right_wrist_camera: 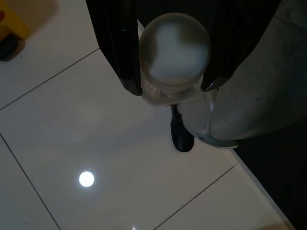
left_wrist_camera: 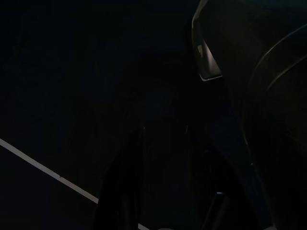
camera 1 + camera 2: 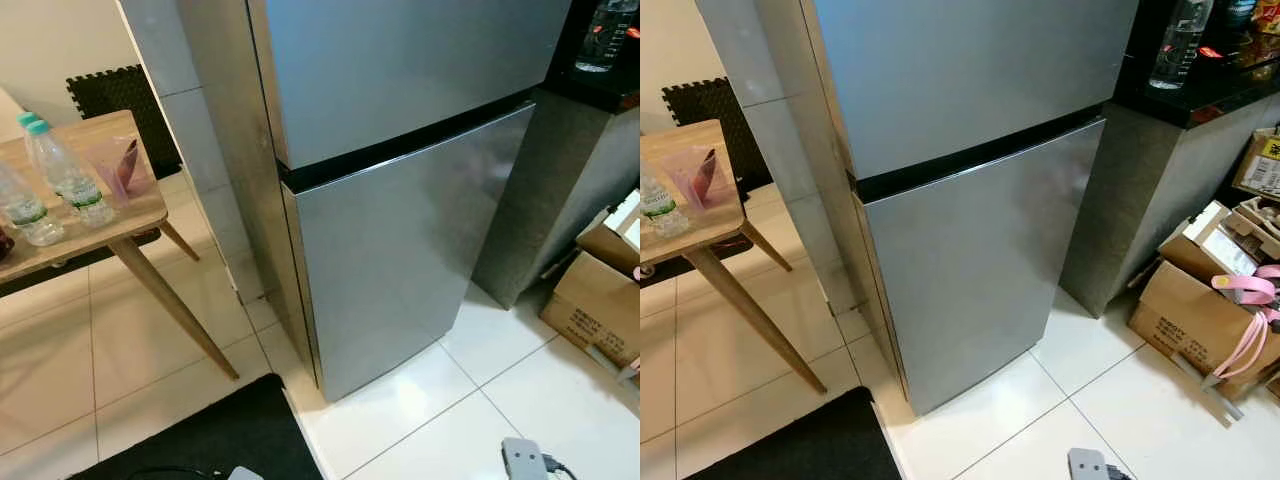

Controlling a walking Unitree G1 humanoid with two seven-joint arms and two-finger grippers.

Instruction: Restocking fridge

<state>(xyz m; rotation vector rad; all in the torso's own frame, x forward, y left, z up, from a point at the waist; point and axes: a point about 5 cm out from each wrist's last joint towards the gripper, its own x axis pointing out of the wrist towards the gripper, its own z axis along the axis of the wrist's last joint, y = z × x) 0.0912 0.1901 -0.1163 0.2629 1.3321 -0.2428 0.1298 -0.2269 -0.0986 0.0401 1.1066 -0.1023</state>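
A silver two-door fridge (image 3: 400,250) stands straight ahead with both doors closed and a dark gap between the upper and lower door. Two clear water bottles (image 3: 65,175) with teal caps stand on a wooden table (image 3: 100,225) to the left. In the right wrist view my right gripper (image 1: 170,88) hangs over the white floor tiles, shut on a pale, round-ended container (image 1: 173,50) held between both black fingers. My left gripper (image 2: 168,196) hangs idle in deep shade.
A pink plastic cup (image 3: 120,165) sits on the table beside the bottles. A black counter on a grey pillar, right of the fridge, carries a bottle (image 3: 605,35). Cardboard boxes (image 3: 1200,310) crowd the floor at right. A black mat (image 3: 220,430) lies by my feet.
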